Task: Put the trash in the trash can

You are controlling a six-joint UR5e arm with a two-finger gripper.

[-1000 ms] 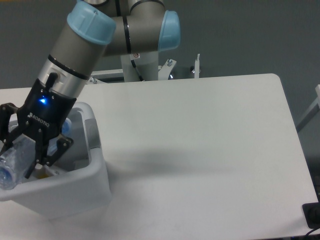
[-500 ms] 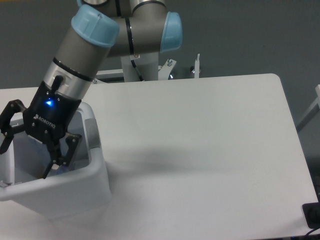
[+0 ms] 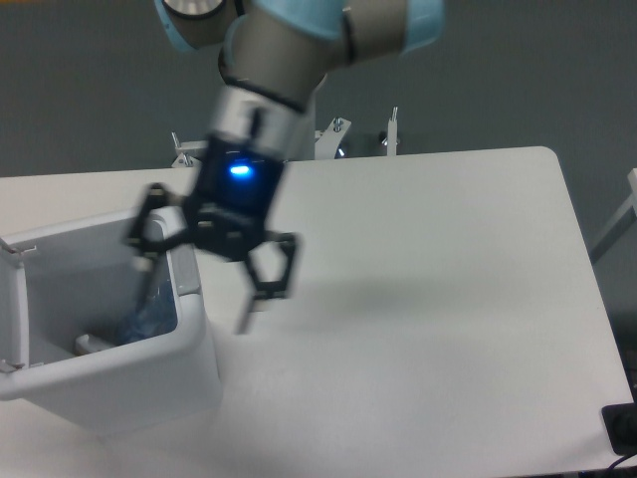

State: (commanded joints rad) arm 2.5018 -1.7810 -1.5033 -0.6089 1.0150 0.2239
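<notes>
The trash can (image 3: 189, 383), a white rectangular bin, stands at the table's front left. Inside it lies the crushed clear bottle (image 3: 149, 311), leaning against the right wall, with a small white piece (image 3: 86, 345) beside it on the bin floor. My gripper (image 3: 199, 269) hangs open above the bin's right rim, blurred by motion. One finger (image 3: 149, 239) is over the bin and the other finger (image 3: 274, 279) is over the table. Nothing is between them.
The white table (image 3: 428, 299) stretches to the right of the bin. A metal arm mount (image 3: 328, 139) stands at the table's back edge. A dark object (image 3: 622, 428) shows at the bottom right corner.
The gripper opened and let the bottle drop into the bin. It then rose and swung right, from inside the bin to above its right rim.
</notes>
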